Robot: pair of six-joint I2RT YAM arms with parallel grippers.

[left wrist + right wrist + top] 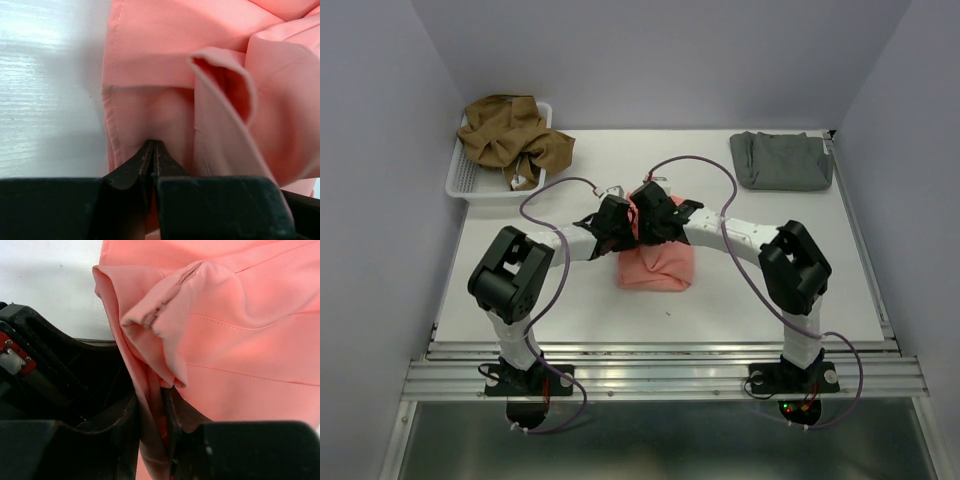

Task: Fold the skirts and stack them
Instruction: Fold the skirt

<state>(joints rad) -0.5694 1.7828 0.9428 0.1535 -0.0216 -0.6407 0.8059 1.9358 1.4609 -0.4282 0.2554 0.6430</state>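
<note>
Pinching the smooth salmon-pink skirt (pixel 657 268) at the middle of the table (pixel 570 290), I see my left gripper (pixel 153 147) clamped narrow on a fold and my right gripper (pixel 161 405) nipping a stitched hem. The arms (pixel 740 235) hide its far edge. The grey skirt (pixel 780 160) lies folded far-right; the olive-brown skirt (pixel 510 135) sits crumpled in the mesh basket (pixel 470 185).

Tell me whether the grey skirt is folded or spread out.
Folded: the grey skirt lies as a compact, layered rectangle near the far right corner.

We've got a plain salmon-pink skirt (pixel 656 268), a grey skirt (pixel 782 160), an olive-brown skirt (pixel 515 135), a white mesh basket (pixel 470 186) and a white table (pixel 570 312)
</note>
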